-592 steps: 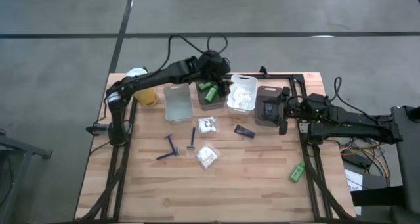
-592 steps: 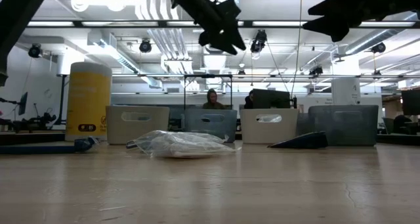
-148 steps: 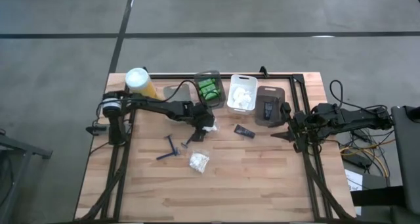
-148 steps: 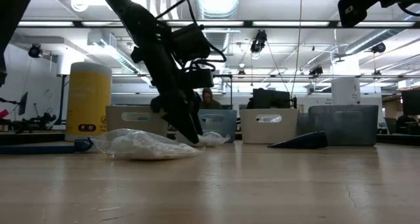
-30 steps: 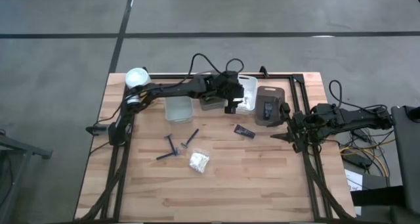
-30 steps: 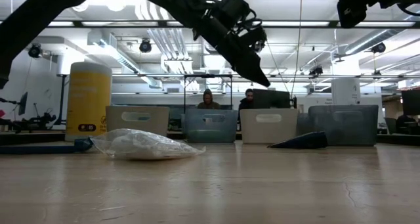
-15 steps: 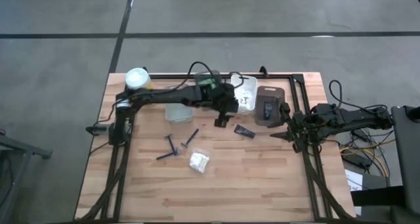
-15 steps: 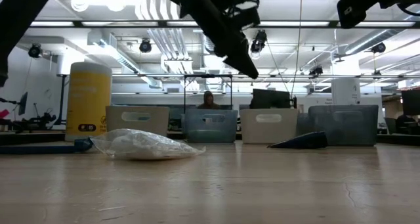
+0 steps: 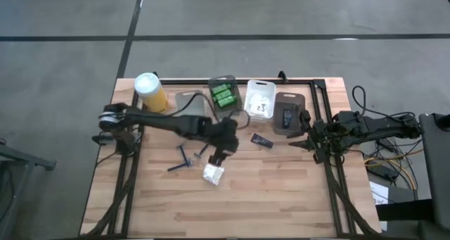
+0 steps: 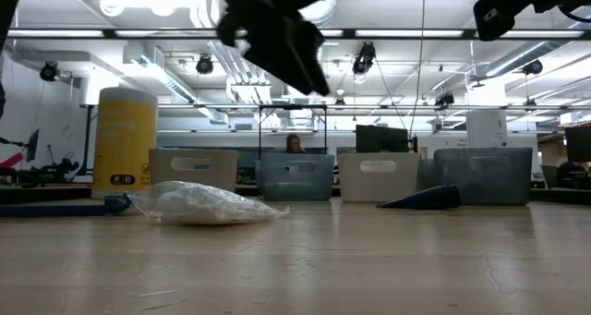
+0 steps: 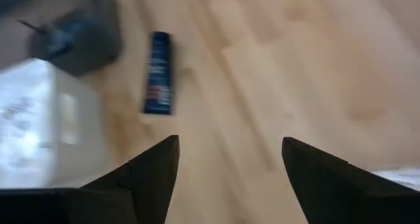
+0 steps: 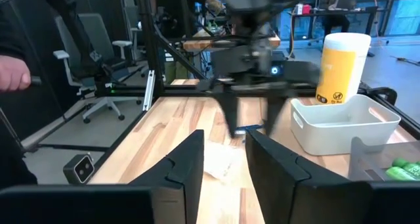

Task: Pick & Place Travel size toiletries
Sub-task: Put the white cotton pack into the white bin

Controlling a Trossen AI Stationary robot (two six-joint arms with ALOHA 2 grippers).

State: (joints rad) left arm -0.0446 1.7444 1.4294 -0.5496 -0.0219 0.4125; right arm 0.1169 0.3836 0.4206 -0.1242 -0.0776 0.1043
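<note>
The left gripper [image 9: 219, 155] hangs above mid-table with its fingers [image 11: 147, 175] spread and empty, just over the white crinkly packet [image 9: 213, 172], which lies near three dark blue razors [image 9: 184, 158] and well apart from the flat black sachet [image 9: 261, 140]. The right gripper [image 9: 304, 137] waits at the table's right edge, fingers [image 12: 187, 161] narrowly parted, holding nothing. Green tubes [image 9: 224, 97] lie in a bin [image 9: 214, 83] along the far edge.

Two dark, slender, jointed arms, matte black throughout. Left gripper [image 11: 230, 171]: a pair of broad, tapered black fingers [image 11: 147, 175], smooth-faced. Right gripper [image 12: 224, 159]: same dark wedge-shaped fingers. Black cables looping off the right arm [image 9: 373, 127], silvery-white collar at the left arm's base [image 9: 110, 117].
</note>
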